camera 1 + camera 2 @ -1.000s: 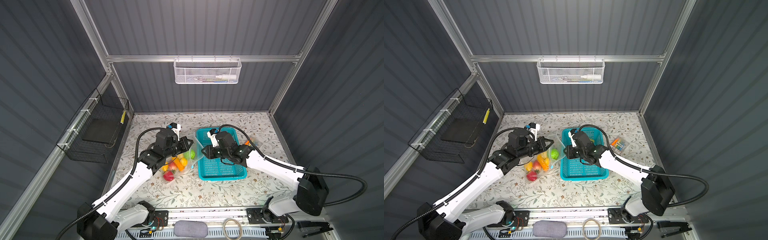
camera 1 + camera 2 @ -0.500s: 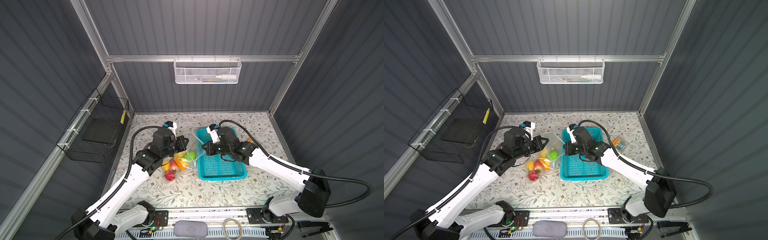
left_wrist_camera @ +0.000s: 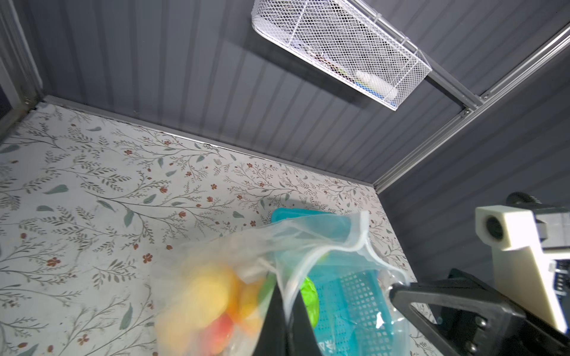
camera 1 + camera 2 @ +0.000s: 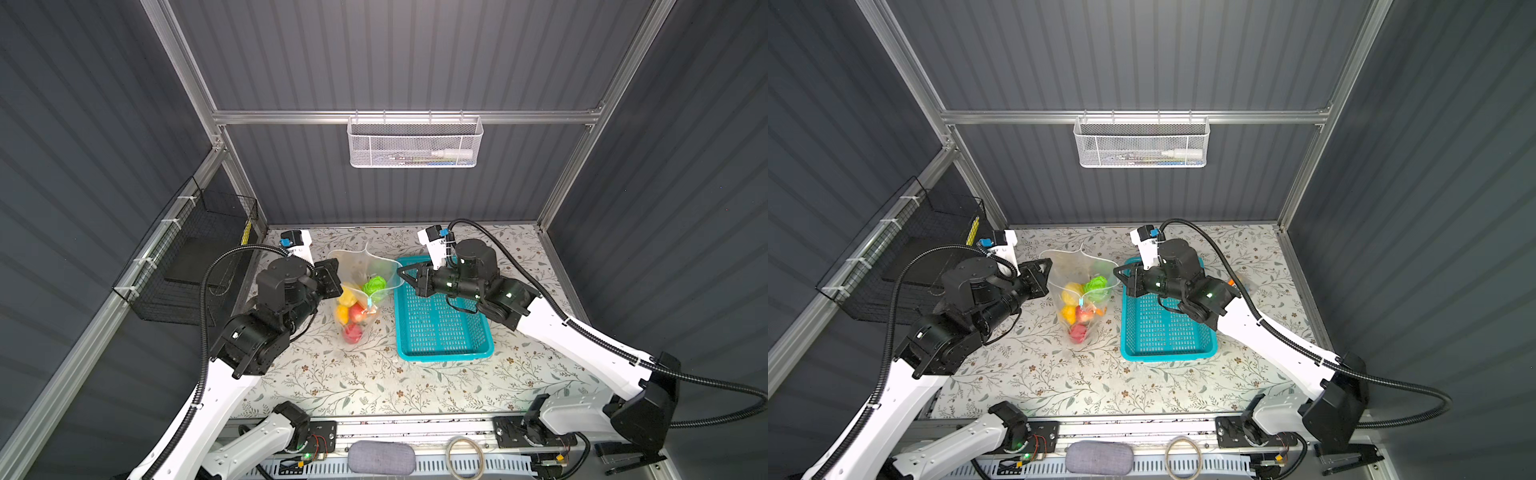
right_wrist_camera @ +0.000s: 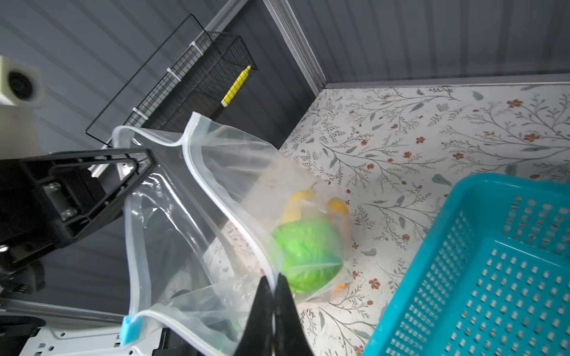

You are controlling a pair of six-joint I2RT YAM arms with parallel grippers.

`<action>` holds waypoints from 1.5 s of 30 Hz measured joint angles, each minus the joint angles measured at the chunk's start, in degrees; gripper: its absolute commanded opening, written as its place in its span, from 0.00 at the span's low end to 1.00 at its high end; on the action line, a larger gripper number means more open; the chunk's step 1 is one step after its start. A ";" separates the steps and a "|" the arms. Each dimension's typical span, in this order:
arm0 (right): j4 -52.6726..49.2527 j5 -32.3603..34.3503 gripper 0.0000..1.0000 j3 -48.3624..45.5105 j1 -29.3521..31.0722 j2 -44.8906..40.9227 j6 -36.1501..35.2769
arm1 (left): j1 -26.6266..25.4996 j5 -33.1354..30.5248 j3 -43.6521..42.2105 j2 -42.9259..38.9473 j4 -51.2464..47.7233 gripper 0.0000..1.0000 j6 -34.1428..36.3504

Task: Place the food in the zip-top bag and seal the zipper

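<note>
Two closed pincers grip the zip-top bag (image 4: 362,266) by its open rim: left pincer (image 4: 335,274) at the bag's 9 o'clock, right pincer (image 4: 400,272) at its 3 o'clock. Inside, the food (image 4: 353,309) lies below both pincers; zipper (image 5: 129,328) unsealed; teal basket (image 4: 441,332) at 4 o'clock.

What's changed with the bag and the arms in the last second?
The right end effector closed on the rim of the zip-top bag. The left end effector, already shut on the opposite rim, drew away leftward, spreading the mouth open and lifting the bag. The food stays inside; the teal basket has not moved.
</note>
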 measured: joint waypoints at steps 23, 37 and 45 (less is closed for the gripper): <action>1.99 -2.89 0.00 -2.67 -0.07 2.40 1.22 | 0.00 0.11 -4.66 2.10 -0.22 0.00 0.81; -7.76 2.82 0.66 -2.91 -6.95 2.95 -3.19 | 0.00 14.78 -4.66 9.86 6.03 0.00 0.85; -17.68 11.30 0.78 0.57 -14.88 4.61 -11.43 | 0.00 21.33 -4.66 11.78 8.02 0.00 0.61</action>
